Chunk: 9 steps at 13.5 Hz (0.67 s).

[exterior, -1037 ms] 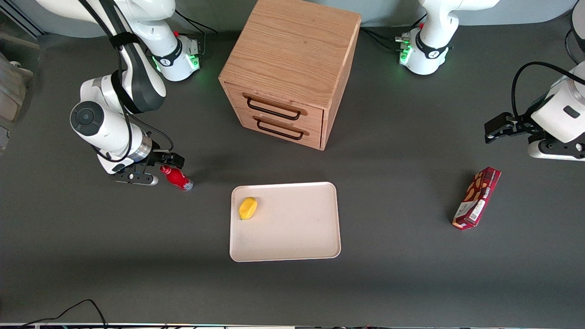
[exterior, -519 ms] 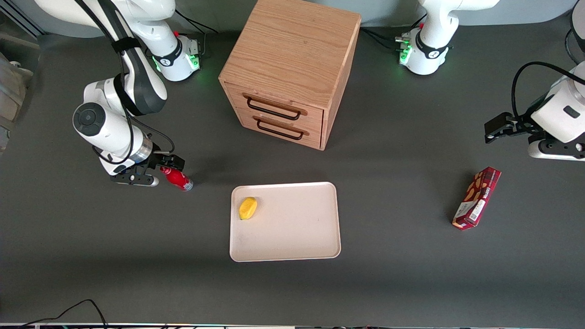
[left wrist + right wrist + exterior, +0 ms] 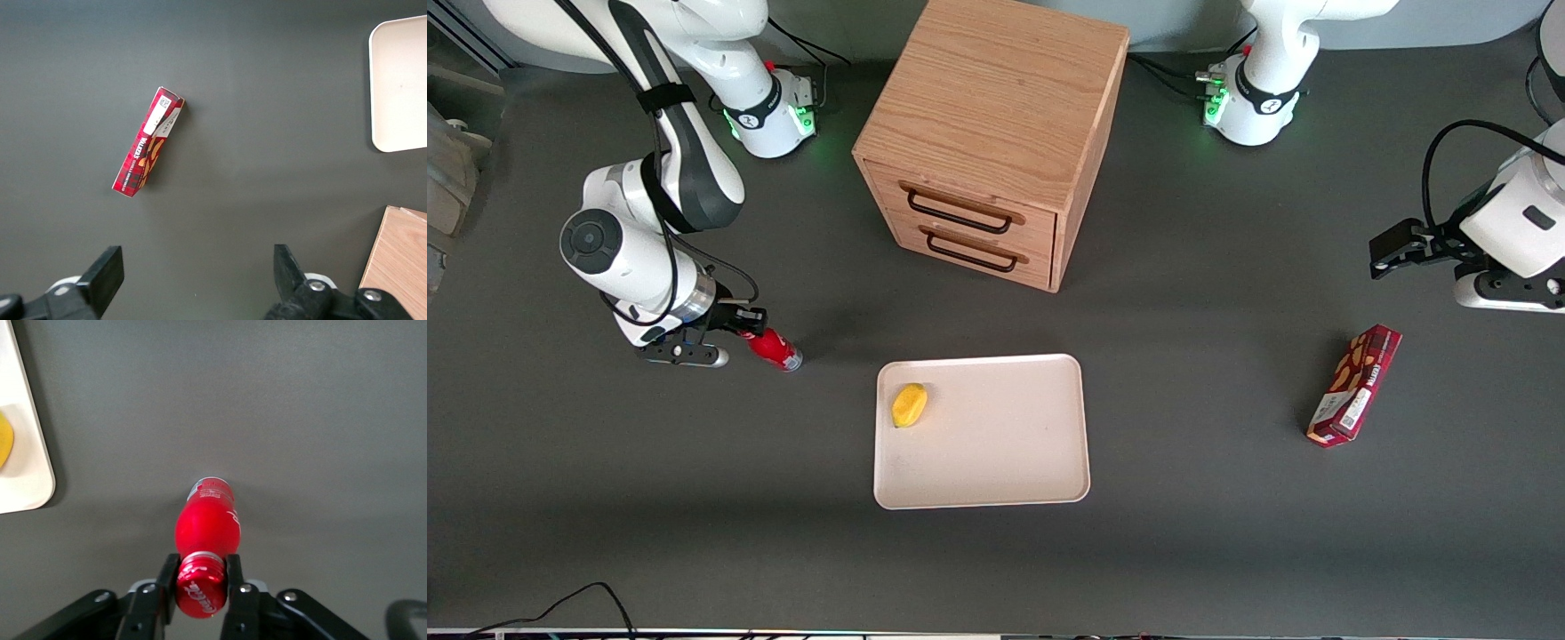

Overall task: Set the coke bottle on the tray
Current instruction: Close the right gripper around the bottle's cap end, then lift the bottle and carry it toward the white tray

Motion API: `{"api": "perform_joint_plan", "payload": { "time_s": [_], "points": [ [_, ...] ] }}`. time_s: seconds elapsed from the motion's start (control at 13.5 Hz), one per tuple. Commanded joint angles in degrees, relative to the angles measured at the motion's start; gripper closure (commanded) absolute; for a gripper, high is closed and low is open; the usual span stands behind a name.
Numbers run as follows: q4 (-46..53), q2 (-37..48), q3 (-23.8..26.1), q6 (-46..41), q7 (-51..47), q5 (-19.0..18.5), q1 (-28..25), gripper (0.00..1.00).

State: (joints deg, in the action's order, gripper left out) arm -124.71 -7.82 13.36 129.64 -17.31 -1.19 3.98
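The tray [image 3: 996, 444] lies nearest the front camera on the table [image 3: 1192, 551]. At its 10 o'clock, well apart, the coke bottle [image 3: 775, 348] stands upright — its cap clamped between the closed fingers [image 3: 233, 570] of the tool [image 3: 740, 327].

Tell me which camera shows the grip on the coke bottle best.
Right wrist view: the gripper fingers clamp the coke bottle at its cap. Front view shows the bottle small, cap hidden. Left wrist view misses it.

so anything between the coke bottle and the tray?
Nothing: front view shows bare dark tabletop between the coke bottle, its cap clamped in the gripper, and the tray; a lemon sits on the tray.
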Motion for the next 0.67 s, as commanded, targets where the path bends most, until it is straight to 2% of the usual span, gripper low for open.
{"api": "perform_joint_plan", "payload": {
  "time_s": [0.0,0.15,0.37,0.59],
  "points": [
    [0.4,0.4,0.3,0.4,0.7,0.2,0.2,1.0],
    [5.2,1.0,0.3,-3.7,0.3,0.2,-0.3,1.0],
    [21.9,0.6,0.8,-20.2,0.3,0.2,-0.7,1.0],
    [37.6,-2.3,0.9,-31.3,-1.5,0.2,-4.0,1.0]
  ]
}}
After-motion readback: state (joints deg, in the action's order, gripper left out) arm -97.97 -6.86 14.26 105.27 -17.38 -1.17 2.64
